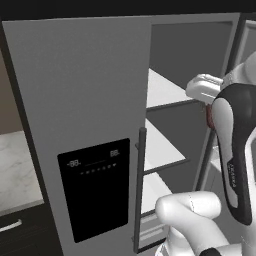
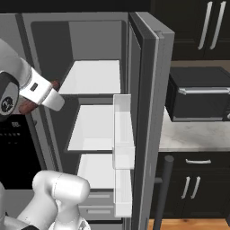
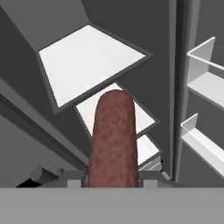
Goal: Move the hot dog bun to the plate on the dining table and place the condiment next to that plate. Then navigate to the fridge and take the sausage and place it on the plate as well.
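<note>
pinching the sausage (image 3: 113, 140), the pincer (image 3: 113, 183) seemingly grips its middle.

The arm rises from the base, elbow bent high, forearm reaching forward at upper-shelf height. The claw (image 3: 113, 183) is clamped on the sausage (image 3: 113, 140), which sticks out on both sides of its fingers.
</note>
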